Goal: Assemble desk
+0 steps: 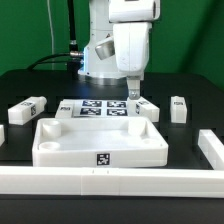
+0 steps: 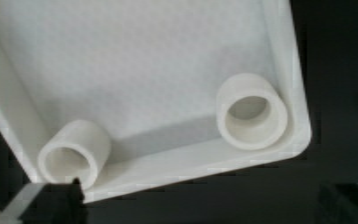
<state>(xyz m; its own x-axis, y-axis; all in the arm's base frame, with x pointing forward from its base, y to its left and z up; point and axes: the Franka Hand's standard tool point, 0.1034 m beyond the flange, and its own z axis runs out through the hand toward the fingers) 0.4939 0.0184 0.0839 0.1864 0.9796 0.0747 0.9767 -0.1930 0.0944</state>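
Note:
The white desk slab (image 1: 100,142) lies rim up at the table's middle, with a tag on its front wall. In the wrist view its inside (image 2: 140,80) shows two round corner sockets (image 2: 250,110), (image 2: 78,150). One leg (image 1: 146,108) lies just behind the slab's back right corner. Another leg (image 1: 178,108) stands at the exterior view's right, and two more (image 1: 28,106), (image 1: 2,133) lie at its left. My gripper (image 1: 133,94) hangs just above the slab's back right corner, beside the nearest leg. Its fingers (image 2: 48,200) stand wide apart with nothing between them (image 2: 202,205).
The marker board (image 1: 100,107) lies flat behind the slab. A long low white rail (image 1: 110,181) runs along the front and turns up the exterior view's right side (image 1: 212,148). The arm's base (image 1: 95,55) stands at the back.

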